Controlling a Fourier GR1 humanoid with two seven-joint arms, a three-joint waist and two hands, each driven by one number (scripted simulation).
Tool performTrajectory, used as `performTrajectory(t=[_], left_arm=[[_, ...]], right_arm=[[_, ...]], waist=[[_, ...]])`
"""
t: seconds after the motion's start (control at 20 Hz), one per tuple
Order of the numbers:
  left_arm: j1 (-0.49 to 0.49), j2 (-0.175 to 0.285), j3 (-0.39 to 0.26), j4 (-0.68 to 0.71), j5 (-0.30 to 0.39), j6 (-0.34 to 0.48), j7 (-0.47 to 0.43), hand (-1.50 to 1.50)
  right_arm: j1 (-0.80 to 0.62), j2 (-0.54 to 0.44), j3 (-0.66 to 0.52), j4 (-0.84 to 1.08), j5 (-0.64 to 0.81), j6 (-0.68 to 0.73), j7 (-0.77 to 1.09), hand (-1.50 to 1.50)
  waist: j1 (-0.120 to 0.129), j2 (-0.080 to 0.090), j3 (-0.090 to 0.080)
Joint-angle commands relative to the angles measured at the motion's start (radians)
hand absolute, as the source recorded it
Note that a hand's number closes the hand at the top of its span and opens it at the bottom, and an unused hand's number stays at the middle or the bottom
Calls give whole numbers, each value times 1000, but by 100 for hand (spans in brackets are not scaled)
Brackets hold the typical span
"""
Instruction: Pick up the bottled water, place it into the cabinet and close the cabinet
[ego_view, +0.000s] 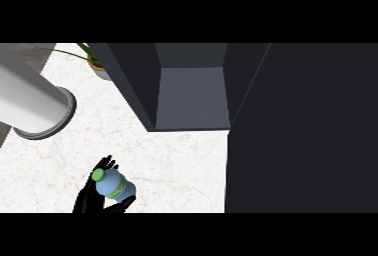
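The bottled water (113, 186) is a small blue bottle with a green cap and a green band, seen almost from above at the lower left. My left hand (94, 200) comes up from the lower edge and is curled round it, fingers behind the cap and thumb under the bottle's lower right side. The bottle is held over the white marble counter (177, 160). The dark cabinet (190, 90) stands open at the top middle, with a grey shelf inside. Its dark door (303, 130) fills the right side. My right hand does not show.
A large pale grey cylinder (33, 97) lies across the upper left, its ringed end over the counter. A potted plant (94, 62) stands at the back, left of the cabinet. Bare counter lies between the bottle and the cabinet's opening.
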Motion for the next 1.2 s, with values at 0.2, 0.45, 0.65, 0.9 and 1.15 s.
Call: performTrajectory(t=[0.2, 0.45, 0.65, 0.9, 1.15], left_arm=[[-91, 12, 6, 222, -92, 49, -215, 150], [-97, 8, -6, 222, -165, 173, -327, 150], [-165, 49, -16, 269, -203, 179, -355, 150], [-250, 60, -55, 374, -242, 102, -407, 150], [-290, 4, -76, 299, -223, 102, -314, 150]], right_arm=[[75, -41, 15, -160, 26, -10, 13, -150], [43, -48, 2, -153, -5, -22, 30, -150], [92, -67, 13, -148, 28, -16, -14, -150], [96, -68, 16, -144, 9, -28, -26, -150], [52, -48, 36, -146, 37, -72, 18, -150]], waist=[[-2, 2, 0], [6, 4, 0], [-7, 2, 0], [-4, 4, 0], [14, 1, 1]])
